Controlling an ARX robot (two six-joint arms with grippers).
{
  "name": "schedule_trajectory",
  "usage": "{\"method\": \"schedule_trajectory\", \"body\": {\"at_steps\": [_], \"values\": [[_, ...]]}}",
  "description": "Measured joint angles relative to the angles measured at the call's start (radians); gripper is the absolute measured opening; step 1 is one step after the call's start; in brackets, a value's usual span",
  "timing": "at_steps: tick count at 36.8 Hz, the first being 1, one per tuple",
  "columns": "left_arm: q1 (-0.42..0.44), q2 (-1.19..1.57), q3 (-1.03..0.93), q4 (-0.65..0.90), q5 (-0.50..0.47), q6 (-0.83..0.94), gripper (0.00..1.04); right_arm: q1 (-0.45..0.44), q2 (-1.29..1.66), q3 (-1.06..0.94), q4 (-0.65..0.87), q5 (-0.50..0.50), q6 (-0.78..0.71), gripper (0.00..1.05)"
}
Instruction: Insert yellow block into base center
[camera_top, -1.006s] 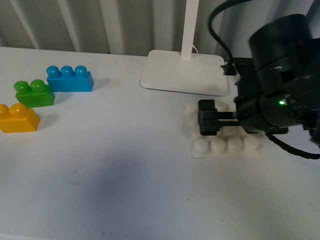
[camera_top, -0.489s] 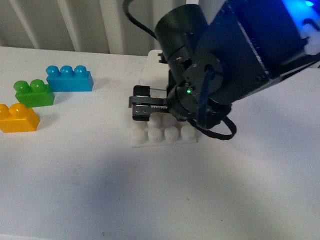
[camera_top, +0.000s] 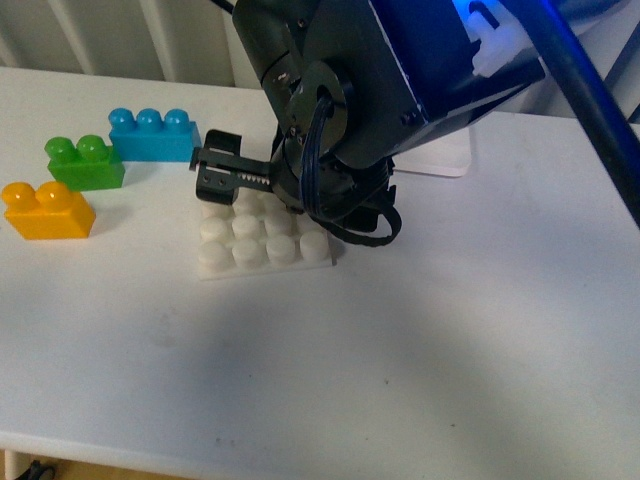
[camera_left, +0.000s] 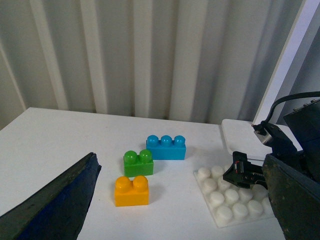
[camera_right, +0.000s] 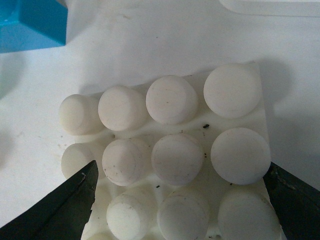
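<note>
Yellow-orange for the yellow block, green for the two-stud brick, blue for the three-stud brick. White base with a grid of round white studs; black right gripper; white table.

Right arm hangs over far half of base, blocking approach from far/right. Yellow block sits left, open table on near & left sides; green brick just beside it, far side. Near table free.
</note>
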Motion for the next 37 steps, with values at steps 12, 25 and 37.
{"method": "schedule_trajectory", "body": {"at_steps": [12,25,37], "values": [[0.000,0.000,0.000,0.000,0.000,0.000,0.98,-0.010,-0.014,-0.047,0.105,-0.005,0.071,0.96],[0.000,0.000,0.000,0.000,0.000,0.000,0.98,-0.248,-0.396,-0.489,0.381,-0.012,0.048,0.96],[0.000,0.000,0.000,0.000,0.002,0.000,0.98,-0.600,-1.015,-0.924,0.661,0.023,-0.251,0.81]]}}
